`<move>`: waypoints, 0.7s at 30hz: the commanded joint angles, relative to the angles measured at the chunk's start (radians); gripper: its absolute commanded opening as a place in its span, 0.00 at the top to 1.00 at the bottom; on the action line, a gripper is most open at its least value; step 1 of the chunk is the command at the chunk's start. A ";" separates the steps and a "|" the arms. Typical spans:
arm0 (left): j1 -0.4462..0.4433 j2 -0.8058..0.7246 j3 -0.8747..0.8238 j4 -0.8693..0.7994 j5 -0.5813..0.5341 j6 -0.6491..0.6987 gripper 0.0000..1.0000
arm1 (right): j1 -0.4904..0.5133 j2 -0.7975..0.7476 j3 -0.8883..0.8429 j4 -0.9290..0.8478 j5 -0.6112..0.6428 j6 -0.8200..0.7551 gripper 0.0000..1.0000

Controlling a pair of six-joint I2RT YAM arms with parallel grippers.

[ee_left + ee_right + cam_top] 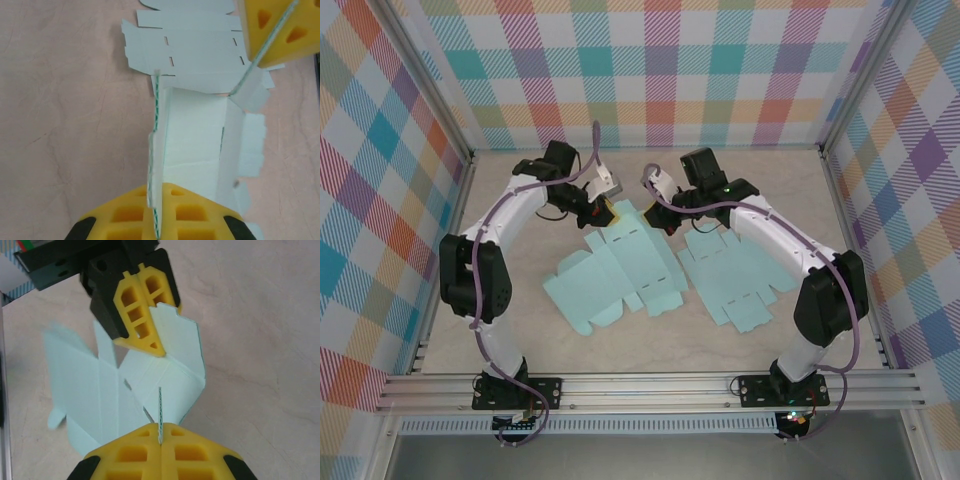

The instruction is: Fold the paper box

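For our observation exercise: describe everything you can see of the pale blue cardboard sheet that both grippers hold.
The cardboard sheet is a pale blue die-cut box blank with flaps, tabs, creases and small slots; its cut edge looks corrugated. Most of it hangs tilted above the beige table, left of a second blank. Its far end is raised and partly folded: the left gripper pinches one upright flap edge-on, the right gripper pinches another.

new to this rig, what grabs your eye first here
The left gripper and right gripper each have yellow jaws shut on a raised flap of one teal paper box mid-table. A second flat blank lies to its right, partly under the right arm.
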 commanded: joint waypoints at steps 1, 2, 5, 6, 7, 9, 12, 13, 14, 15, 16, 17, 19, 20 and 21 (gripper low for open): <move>-0.001 -0.081 -0.039 0.082 -0.011 -0.060 1.00 | -0.007 -0.034 -0.035 0.010 0.021 0.041 0.96; -0.001 -0.096 -0.056 0.103 -0.012 -0.076 1.00 | -0.009 -0.046 -0.046 0.019 0.036 0.055 0.92; -0.001 -0.159 -0.127 0.188 -0.023 -0.147 1.00 | -0.025 -0.100 -0.095 0.057 0.080 0.111 0.71; -0.001 -0.187 -0.162 0.231 -0.029 -0.181 1.00 | -0.037 -0.124 -0.119 0.076 0.087 0.138 0.65; -0.001 -0.218 -0.199 0.274 -0.033 -0.217 1.00 | -0.052 -0.150 -0.146 0.101 0.087 0.166 0.56; -0.001 -0.283 -0.283 0.370 -0.048 -0.281 1.00 | -0.087 -0.203 -0.205 0.150 0.069 0.239 0.46; -0.001 -0.407 -0.433 0.542 -0.076 -0.378 1.00 | -0.151 -0.279 -0.306 0.244 0.001 0.334 0.32; -0.002 -0.449 -0.483 0.600 -0.082 -0.404 1.00 | -0.172 -0.302 -0.347 0.283 -0.029 0.370 0.27; -0.003 -0.483 -0.525 0.662 -0.085 -0.428 1.00 | -0.185 -0.322 -0.384 0.322 -0.053 0.394 0.25; -0.003 -0.523 -0.571 0.714 -0.091 -0.450 1.00 | -0.197 -0.342 -0.429 0.365 -0.079 0.419 0.21; -0.003 -0.559 -0.619 0.768 -0.103 -0.470 1.00 | -0.204 -0.360 -0.474 0.411 -0.110 0.436 0.18; -0.003 -0.588 -0.655 0.808 -0.116 -0.487 1.00 | -0.206 -0.377 -0.512 0.454 -0.125 0.449 0.16; -0.003 -0.647 -0.722 0.871 -0.140 -0.515 1.00 | -0.208 -0.412 -0.595 0.535 -0.131 0.475 0.13; -0.003 -0.665 -0.742 0.889 -0.142 -0.520 1.00 | -0.210 -0.425 -0.624 0.559 -0.127 0.488 0.12; -0.003 -0.687 -0.764 0.905 -0.146 -0.524 1.00 | -0.210 -0.438 -0.657 0.586 -0.120 0.500 0.11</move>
